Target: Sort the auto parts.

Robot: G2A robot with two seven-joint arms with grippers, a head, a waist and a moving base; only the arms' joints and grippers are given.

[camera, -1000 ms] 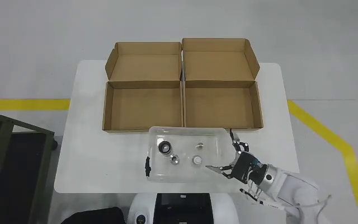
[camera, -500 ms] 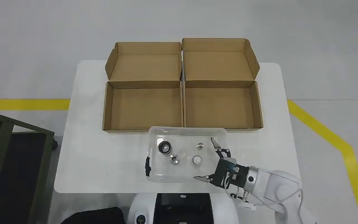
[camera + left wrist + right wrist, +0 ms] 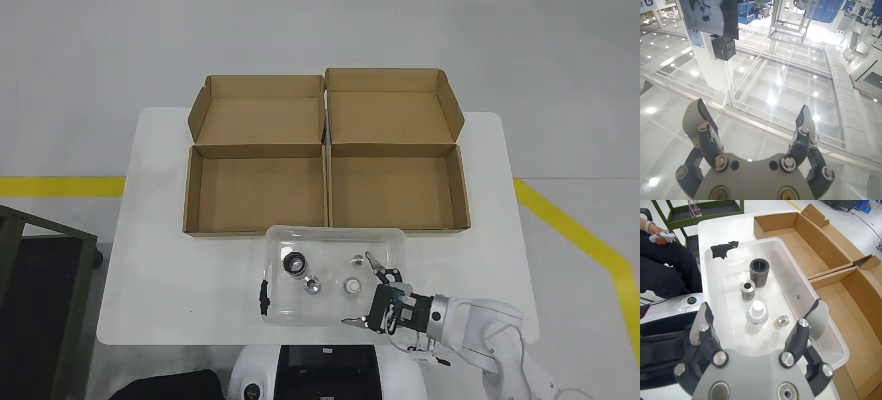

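Observation:
A clear plastic bin (image 3: 335, 231) near the table's front edge holds a dark cylindrical bearing (image 3: 759, 273), a grey metal cylinder with a hole (image 3: 747, 292), a white-capped small bottle (image 3: 757, 317) and a small silver knob (image 3: 783, 321). From above, the bearing (image 3: 295, 263) is at the bin's left, the bottle (image 3: 351, 286) and knob (image 3: 355, 262) at its right. My right gripper (image 3: 762, 304) stands open over the bin's right end, its fingers either side of the bottle and knob, touching neither. My left gripper (image 3: 752, 106) is open with nothing in it, pointing at the ceiling.
Two open cardboard boxes (image 3: 256, 190) (image 3: 398, 190) lie side by side behind the bin, lids folded back. Black tape (image 3: 723, 250) sticks to the bin's left rim. A green cart (image 3: 40, 290) stands left of the table.
My right gripper has moved left, from the table beside the bin's right end to a spot above the bottle and knob. Its fingers stayed open. The parts have not moved.

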